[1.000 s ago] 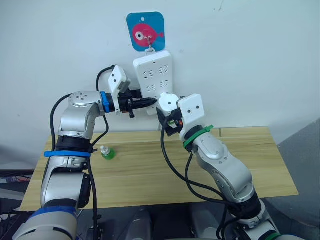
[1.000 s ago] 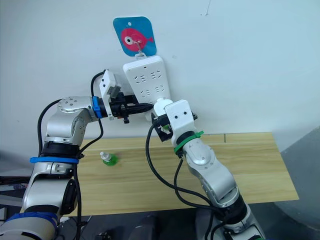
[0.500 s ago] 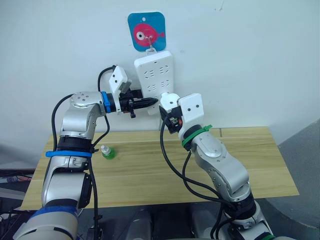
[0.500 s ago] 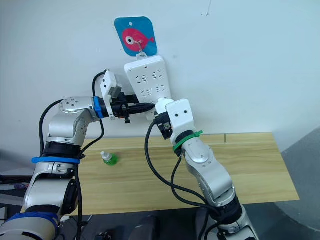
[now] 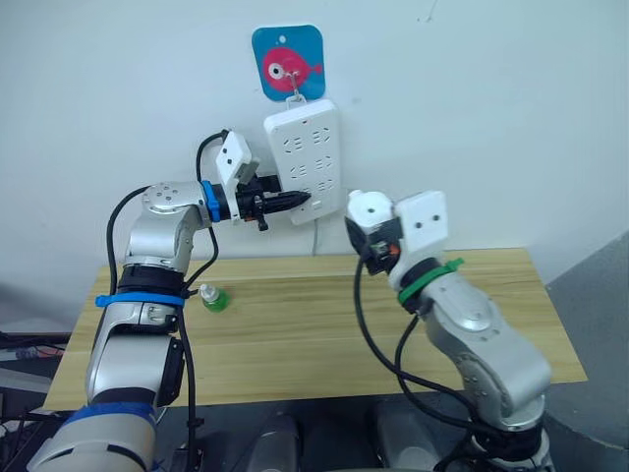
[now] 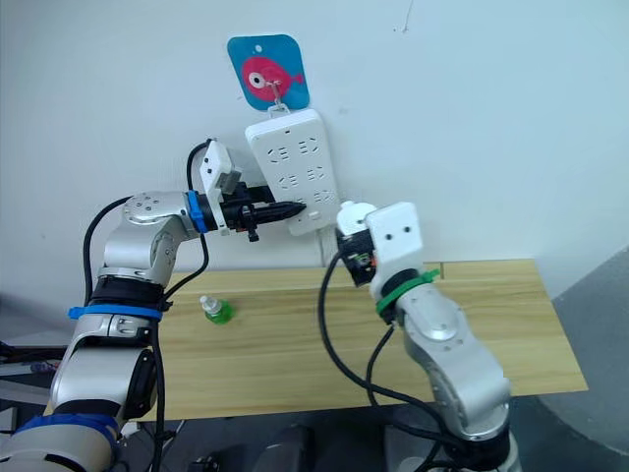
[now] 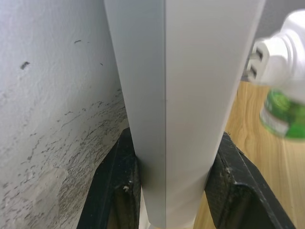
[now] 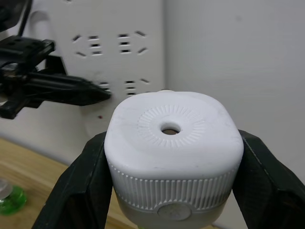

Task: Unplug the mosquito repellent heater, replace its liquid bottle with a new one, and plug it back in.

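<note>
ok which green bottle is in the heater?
The green bottle hanging under the mosquito repellent heater in the right pincer. The white-capped bottle stands alone on the table.

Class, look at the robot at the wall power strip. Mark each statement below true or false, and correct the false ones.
1. The right gripper is shut on the mosquito repellent heater. True.
2. The heater is plugged into the power strip. False: it is held clear of the strip, its prongs bare in the left wrist view.
3. The left gripper clamps the edge of the power strip. True.
4. A capped green bottle stands on the wooden table. True.
5. The power strip lies flat on the table. False: it hangs on the wall below a blue fish hook.
</note>
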`<state>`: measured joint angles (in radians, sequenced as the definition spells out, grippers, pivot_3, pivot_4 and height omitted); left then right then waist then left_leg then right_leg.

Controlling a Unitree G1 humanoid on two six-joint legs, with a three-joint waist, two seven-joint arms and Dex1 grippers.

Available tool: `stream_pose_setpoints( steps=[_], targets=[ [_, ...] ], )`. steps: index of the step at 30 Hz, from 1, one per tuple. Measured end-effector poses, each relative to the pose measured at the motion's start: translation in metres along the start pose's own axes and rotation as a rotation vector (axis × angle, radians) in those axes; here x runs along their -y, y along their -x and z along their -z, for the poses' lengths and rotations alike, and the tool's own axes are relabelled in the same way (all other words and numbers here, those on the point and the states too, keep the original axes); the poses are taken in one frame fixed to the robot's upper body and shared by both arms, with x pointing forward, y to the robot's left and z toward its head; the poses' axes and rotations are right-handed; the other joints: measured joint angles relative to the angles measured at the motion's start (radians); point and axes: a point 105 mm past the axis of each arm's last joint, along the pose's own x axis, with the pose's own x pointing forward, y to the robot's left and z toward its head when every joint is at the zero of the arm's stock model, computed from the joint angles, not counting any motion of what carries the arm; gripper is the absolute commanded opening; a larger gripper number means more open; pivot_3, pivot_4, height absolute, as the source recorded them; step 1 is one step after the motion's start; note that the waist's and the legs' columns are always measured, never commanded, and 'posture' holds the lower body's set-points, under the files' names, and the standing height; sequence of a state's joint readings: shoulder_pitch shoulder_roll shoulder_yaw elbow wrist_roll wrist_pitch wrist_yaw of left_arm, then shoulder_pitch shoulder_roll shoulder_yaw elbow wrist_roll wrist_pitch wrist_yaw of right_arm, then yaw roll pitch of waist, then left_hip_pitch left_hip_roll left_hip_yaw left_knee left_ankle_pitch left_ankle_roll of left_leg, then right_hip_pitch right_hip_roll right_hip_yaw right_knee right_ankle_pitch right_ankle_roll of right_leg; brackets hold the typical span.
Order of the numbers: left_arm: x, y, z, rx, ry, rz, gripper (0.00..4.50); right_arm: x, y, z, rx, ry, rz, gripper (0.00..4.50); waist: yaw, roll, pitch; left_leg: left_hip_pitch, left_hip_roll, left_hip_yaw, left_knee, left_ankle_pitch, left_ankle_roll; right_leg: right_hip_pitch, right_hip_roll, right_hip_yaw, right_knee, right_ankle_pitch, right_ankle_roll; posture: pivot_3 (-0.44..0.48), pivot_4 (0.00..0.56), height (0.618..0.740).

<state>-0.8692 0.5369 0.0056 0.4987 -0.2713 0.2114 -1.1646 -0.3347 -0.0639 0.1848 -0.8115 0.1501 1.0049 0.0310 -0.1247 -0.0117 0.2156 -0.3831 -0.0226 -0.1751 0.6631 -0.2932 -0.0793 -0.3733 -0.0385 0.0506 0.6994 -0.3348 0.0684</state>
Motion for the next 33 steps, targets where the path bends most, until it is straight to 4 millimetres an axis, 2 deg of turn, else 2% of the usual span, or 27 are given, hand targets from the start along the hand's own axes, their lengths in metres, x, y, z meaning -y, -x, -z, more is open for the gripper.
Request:
stream_pose_setpoints(
  steps=[1, 5, 7, 11, 12, 16, 18, 20, 23, 26, 30, 33],
  targets=[
    [0.0, 0.003, 0.001, 0.0, 0.002, -0.008, 1.32, 0.003, 0.001, 0.0, 0.002, -0.021, -0.001, 2.95, -0.005, 0.0, 0.0, 0.0, 0.0, 0.0, 0.0, 0.0, 0.0, 0.0, 0.0, 0.0, 0.0, 0.0, 0.0, -0.215, 0.188, 0.74],
    [-0.008, 0.02, 0.008, -0.013, 0.011, -0.11, 2.65, 0.012, 0.004, -0.005, 0.03, -0.096, -0.006, 2.95, -0.026, 0.002, -0.001, 0.0, 0.001, -0.003, -0.002, 0.001, -0.001, -0.001, 0.0, -0.002, 0.001, 0.0, 0.0, -0.196, 0.169, 0.74],
    [-0.005, 0.032, 0.011, -0.018, 0.002, -0.127, 3.25, 0.014, 0.005, -0.006, 0.037, -0.107, -0.02, 2.95, -0.046, 0.002, -0.001, 0.0, 0.001, -0.002, -0.003, 0.003, -0.004, -0.002, 0.0, -0.002, 0.002, 0.0, -0.001, -0.185, 0.162, 0.74],
    [0.0, 0.042, 0.015, -0.024, -0.009, -0.148, 4.33, 0.017, 0.006, -0.009, 0.049, -0.109, -0.029, 2.95, -0.059, 0.002, -0.002, 0.0, 0.001, -0.001, -0.004, 0.003, -0.005, -0.006, 0.0, -0.001, 0.007, -0.001, -0.001, -0.155, 0.147, 0.74],
    [0.001, 0.046, 0.017, -0.03, -0.012, -0.159, 4.49, 0.015, 0.006, -0.01, 0.056, -0.111, -0.041, 2.95, -0.064, 0.002, -0.002, 0.0, 0.001, -0.001, -0.004, 0.003, -0.005, -0.007, 0.0, -0.001, 0.009, -0.001, -0.002, -0.152, 0.145, 0.74],
    [-0.006, 0.072, 0.022, -0.074, -0.042, -0.252, 4.5, 0.012, 0.005, -0.016, 0.084, -0.113, -0.074, 2.95, -0.07, 0.002, -0.002, 0.0, 0.003, 0.002, -0.004, 0.005, -0.007, -0.014, 0.001, 0.003, 0.017, -0.001, -0.002, -0.123, 0.144, 0.74],
    [-0.01, 0.085, 0.018, -0.101, -0.107, -0.293, 4.5, 0.013, 0.005, -0.018, 0.095, -0.127, -0.081, 2.95, -0.066, 0.002, -0.002, 0.0, 0.004, 0.001, -0.004, 0.006, -0.007, -0.014, 0.001, 0.002, 0.018, 0.0, -0.003, -0.107, 0.143, 0.74],
    [-0.014, 0.091, 0.005, -0.097, -0.155, -0.321, 4.5, 0.016, 0.005, -0.018, 0.097, -0.14, -0.078, 2.95, -0.055, 0.002, -0.002, -0.001, 0.003, 0.001, -0.004, 0.007, -0.008, -0.014, 0.002, 0.001, 0.018, 0.0, -0.004, -0.097, 0.142, 0.74],
    [-0.015, 0.094, -0.032, -0.031, -0.23, -0.345, 4.5, 0.013, 0.004, -0.018, 0.103, -0.178, -0.102, 2.95, -0.031, 0.001, -0.003, -0.003, 0.002, 0.001, -0.004, 0.007, -0.009, -0.014, 0.001, 0.0, 0.017, 0.0, -0.004, -0.092, 0.141, 0.74],
    [-0.005, 0.089, -0.06, 0.017, -0.264, -0.302, 4.5, 0.007, 0.003, -0.02, 0.112, -0.206, -0.136, 2.95, -0.013, 0.001, -0.003, -0.004, 0.0, 0.002, -0.005, 0.009, -0.011, -0.014, -0.001, 0.0, 0.015, 0.0, -0.004, -0.092, 0.141, 0.74],
    [0.01, 0.079, -0.064, 0.027, -0.214, -0.226, 4.5, 0.005, 0.003, -0.024, 0.125, -0.235, -0.157, 2.95, -0.012, 0.0, -0.004, -0.005, 0.0, 0.002, -0.004, 0.009, -0.012, -0.015, -0.002, 0.0, 0.014, 0.0, -0.004, -0.092, 0.144, 0.74],
    [0.029, 0.067, -0.066, 0.027, -0.18, -0.121, 4.5, 0.006, 0.004, -0.025, 0.138, -0.276, -0.156, 2.95, -0.013, 0.0, -0.004, -0.006, 0.001, 0.002, -0.004, 0.009, -0.012, -0.015, -0.001, -0.001, 0.015, 0.0, -0.004, -0.1, 0.144, 0.74]
  ],
)
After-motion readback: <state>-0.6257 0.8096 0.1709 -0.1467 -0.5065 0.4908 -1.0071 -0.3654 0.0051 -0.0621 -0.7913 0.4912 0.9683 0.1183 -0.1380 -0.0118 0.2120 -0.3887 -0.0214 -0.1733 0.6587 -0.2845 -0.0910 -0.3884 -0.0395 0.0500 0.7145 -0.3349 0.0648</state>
